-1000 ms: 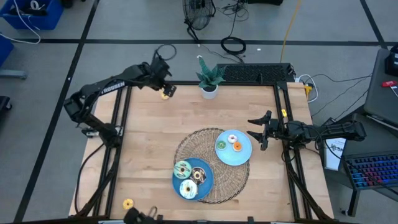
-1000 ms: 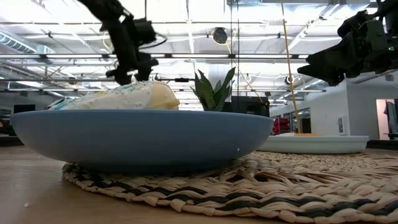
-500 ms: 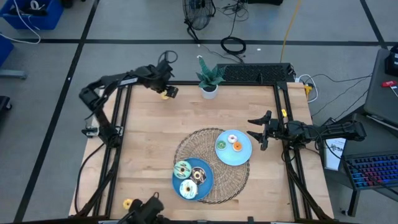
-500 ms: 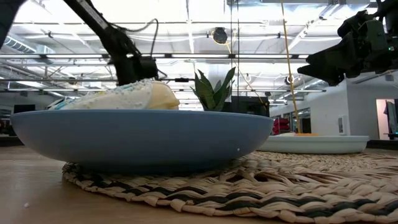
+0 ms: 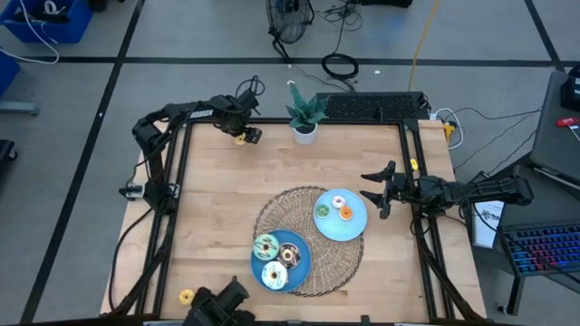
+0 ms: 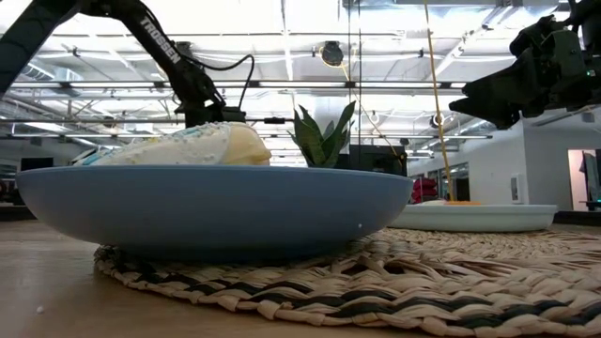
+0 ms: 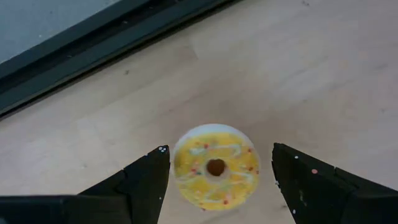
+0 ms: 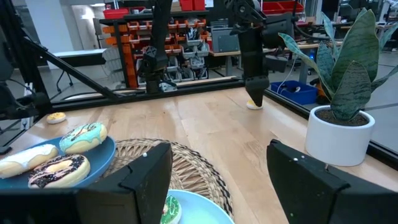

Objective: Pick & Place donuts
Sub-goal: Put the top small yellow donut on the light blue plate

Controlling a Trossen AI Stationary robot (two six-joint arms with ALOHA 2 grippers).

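You are working in a robotics lab or workshop: a wooden desk (image 5: 227, 199) stands on a grey floor strewn with cables (image 5: 340, 65). Behind it you see shelves of red parts bins (image 8: 193, 34), bright ceiling strip lights (image 6: 282, 19) and a keyboard (image 5: 548, 249) alongside.

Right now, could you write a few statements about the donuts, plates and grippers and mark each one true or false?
1. The left gripper is open around a yellow donut. True.
2. The right gripper holds a donut. False: it is open and empty, beside the lighter blue plate.
3. The darker blue plate holds three donuts. True.
4. The potted plant stands on the woven mat. False: it stands at the table's far edge.
5. Another yellow donut lies on the table's near left corner. True.
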